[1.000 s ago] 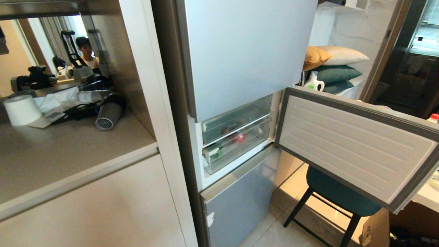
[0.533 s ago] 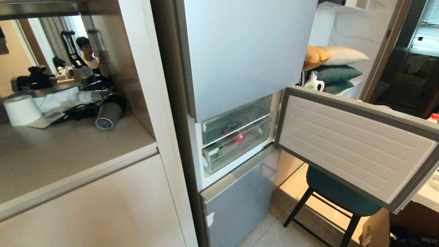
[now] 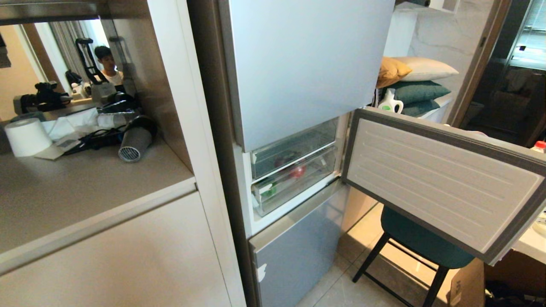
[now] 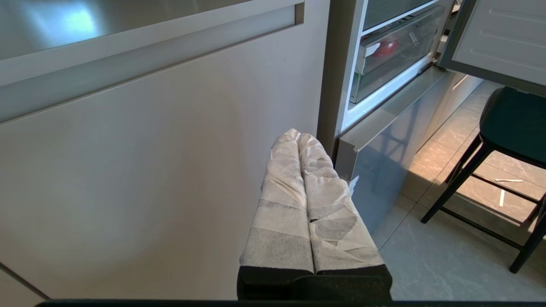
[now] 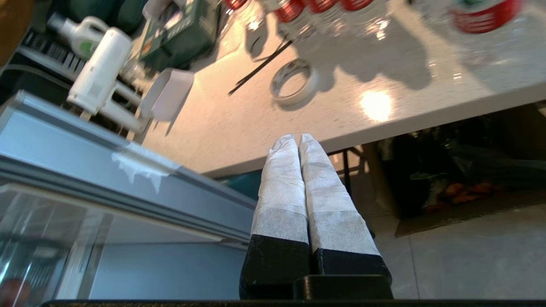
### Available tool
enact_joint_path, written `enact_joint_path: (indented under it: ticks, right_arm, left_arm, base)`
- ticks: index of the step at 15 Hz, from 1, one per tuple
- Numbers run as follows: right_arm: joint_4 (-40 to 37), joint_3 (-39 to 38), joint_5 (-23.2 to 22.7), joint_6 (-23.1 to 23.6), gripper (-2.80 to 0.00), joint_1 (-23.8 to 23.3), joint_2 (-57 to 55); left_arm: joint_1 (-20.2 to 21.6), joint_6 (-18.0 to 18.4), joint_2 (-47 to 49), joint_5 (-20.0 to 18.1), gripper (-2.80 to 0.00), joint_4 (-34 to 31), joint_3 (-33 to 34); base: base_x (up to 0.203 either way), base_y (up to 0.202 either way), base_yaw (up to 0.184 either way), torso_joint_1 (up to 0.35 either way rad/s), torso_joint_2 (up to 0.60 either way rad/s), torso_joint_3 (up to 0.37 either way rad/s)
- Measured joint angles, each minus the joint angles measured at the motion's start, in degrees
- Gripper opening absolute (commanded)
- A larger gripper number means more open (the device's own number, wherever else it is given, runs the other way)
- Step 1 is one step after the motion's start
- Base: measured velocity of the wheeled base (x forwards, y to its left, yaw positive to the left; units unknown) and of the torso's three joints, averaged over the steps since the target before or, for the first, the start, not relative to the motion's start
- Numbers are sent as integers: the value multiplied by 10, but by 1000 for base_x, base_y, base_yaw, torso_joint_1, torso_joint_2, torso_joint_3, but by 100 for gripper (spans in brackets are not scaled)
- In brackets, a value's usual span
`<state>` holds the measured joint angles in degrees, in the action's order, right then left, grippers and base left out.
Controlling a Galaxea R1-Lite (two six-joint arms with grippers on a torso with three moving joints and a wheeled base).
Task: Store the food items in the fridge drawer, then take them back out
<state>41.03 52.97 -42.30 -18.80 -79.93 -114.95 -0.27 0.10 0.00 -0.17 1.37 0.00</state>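
Head view: one fridge with its middle door (image 3: 443,183) swung open to the right. Two clear drawers are stacked in the opened compartment, both pushed in; the lower is the fridge drawer (image 3: 294,185). One red round item (image 3: 297,171) and one green item (image 3: 268,190) show through the plastic; their identity cannot be confirmed, and no potato can be made out. One stool (image 3: 420,247) stands under the open door. On the bench (image 3: 85,183) at left: one hair dryer (image 3: 135,140) and one paper roll (image 3: 26,136). A person (image 3: 108,64) appears in the mirror.

Left wrist view: left claw (image 4: 298,136), fingers pressed together and empty, hangs low before the cabinet front, beside the fridge.

Right wrist view: right claw (image 5: 294,138), fingers together and empty, is raised near the edge of a second bench (image 5: 384,85) bearing one tape roll (image 5: 294,82).
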Motion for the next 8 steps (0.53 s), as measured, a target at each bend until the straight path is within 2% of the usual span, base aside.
enact_joint_path:
  ticks: [2,5,8]
  right_arm:
    - [0,0,9,1,-280,32,-5]
    - [2,12,71,2,-280,98,-17]
    - [1,63,105,2,-280,121,-41]
  left_arm:
    - [0,0,0,0,-280,0,0]
    - [0,0,0,0,-280,0,0]
    - [0,0,0,0,-280,0,0]
  base:
    - [0,0,0,0,0,0]
    - [0,0,0,0,0,0]
    - [0,0,0,0,0,0]
